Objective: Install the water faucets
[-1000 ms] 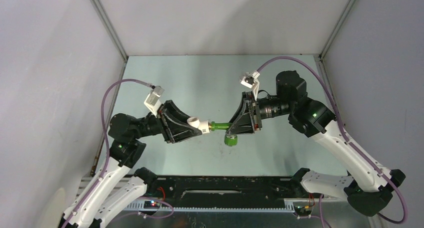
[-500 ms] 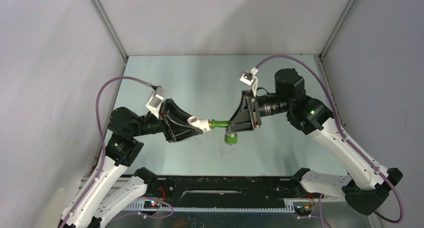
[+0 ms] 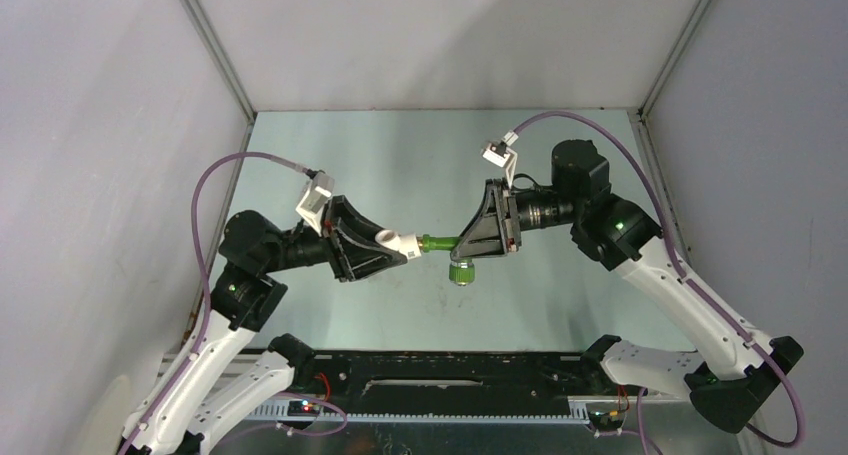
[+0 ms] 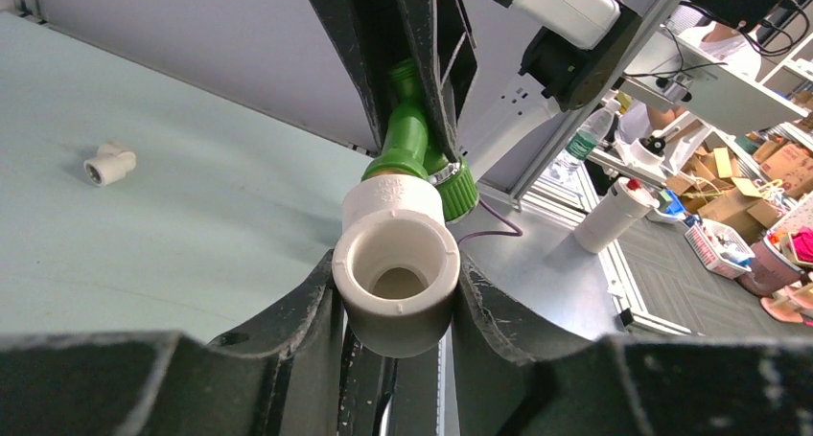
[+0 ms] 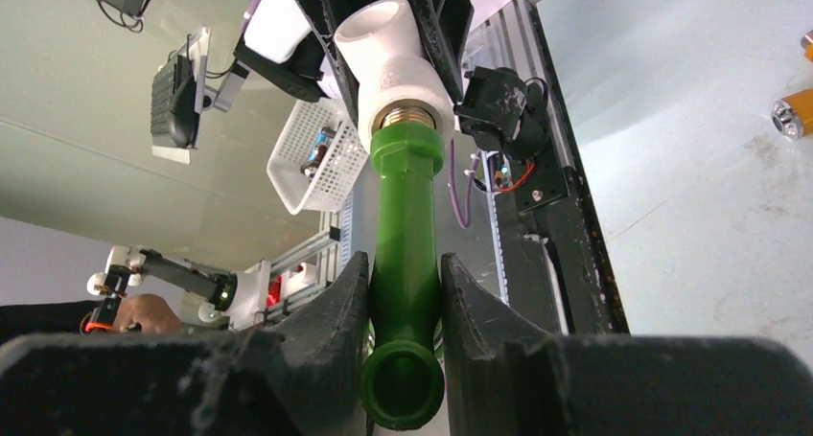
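Left claw (image 4: 395,307) grips the white elbow fitting (image 4: 393,216), right claw (image 5: 403,297) grips the green faucet (image 5: 405,216) seated in it

Top camera looks down — opposed wrist cameras share the faucet (image 5: 404,225)

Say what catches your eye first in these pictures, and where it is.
A bright green faucet hangs in mid-air above the middle of the table, held by the right gripper. Its end is joined to a white elbow clamped in the left gripper. A second white elbow lies loose on the table.
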Action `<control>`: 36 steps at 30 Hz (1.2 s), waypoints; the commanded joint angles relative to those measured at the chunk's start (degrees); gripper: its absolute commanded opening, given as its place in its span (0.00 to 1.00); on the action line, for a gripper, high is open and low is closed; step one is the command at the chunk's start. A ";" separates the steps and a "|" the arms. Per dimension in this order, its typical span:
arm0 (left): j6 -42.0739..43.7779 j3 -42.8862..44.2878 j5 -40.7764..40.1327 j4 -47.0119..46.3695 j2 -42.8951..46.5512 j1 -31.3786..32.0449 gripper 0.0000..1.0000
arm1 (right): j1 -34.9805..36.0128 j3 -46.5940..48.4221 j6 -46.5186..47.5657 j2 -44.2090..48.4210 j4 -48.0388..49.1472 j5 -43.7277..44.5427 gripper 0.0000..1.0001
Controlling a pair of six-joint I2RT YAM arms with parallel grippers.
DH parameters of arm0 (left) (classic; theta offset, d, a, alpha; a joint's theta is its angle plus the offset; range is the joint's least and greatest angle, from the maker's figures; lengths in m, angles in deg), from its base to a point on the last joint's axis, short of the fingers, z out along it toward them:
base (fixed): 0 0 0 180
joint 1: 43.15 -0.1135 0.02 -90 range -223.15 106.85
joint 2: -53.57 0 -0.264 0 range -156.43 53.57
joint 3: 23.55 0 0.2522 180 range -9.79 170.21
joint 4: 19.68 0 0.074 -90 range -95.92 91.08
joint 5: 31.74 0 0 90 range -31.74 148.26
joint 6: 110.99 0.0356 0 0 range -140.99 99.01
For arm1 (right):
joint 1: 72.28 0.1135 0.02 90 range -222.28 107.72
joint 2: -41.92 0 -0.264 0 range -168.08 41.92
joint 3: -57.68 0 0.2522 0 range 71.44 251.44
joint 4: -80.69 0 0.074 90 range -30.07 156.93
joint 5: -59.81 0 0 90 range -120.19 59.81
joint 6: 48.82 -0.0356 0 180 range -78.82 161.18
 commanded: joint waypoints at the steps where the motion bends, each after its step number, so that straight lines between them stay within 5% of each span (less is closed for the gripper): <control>1: 1.38 -0.15 -0.48 2.26 -1.29 1.29 0.00 | 0.99 -1.87 -6.36 0.96 15.06 1.95 0.20; 16: -0.95 -1.95 -6.10 8.05 -4.07 1.32 0.00 | -1.37 -10.22 -16.11 2.49 22.42 7.99 0.26; 29: -3.74 -7.61 -7.14 2.96 -3.32 1.38 0.00 | -5.34 -17.65 -24.02 2.55 34.09 6.21 0.34; 36: -3.44 -8.23 -8.03 2.91 -3.22 1.38 0.00 | -4.72 -17.78 -21.32 0.71 29.16 4.97 0.34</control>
